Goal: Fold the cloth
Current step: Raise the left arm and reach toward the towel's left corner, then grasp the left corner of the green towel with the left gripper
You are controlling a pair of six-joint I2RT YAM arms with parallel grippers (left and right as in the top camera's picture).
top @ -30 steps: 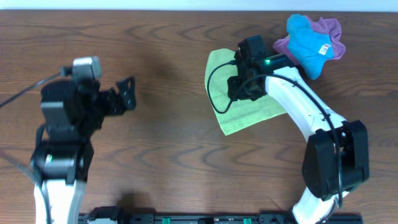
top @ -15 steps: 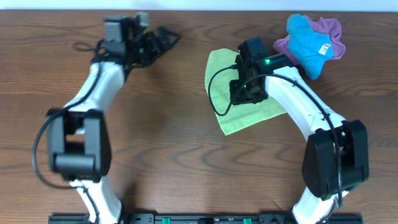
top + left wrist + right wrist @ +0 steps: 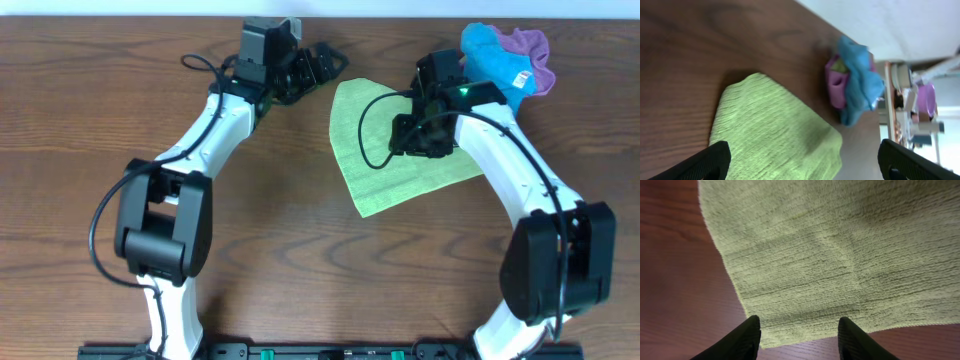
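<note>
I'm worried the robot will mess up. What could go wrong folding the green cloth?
The right claw is open above the cloth, holding nothing; a sloppy pinch might bunch it. The blue cloth and purple cloth lie close by, so an arm could drag them.

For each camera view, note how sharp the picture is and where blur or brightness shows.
Overhead: sharp and evenly lit. Left wrist: blurred in the background, the cloth weave fairly sharp, the wall beyond washed out bright. Right wrist: the cloth's weave crisp at centre, the dark fingertips at the bottom edge soft.
</note>
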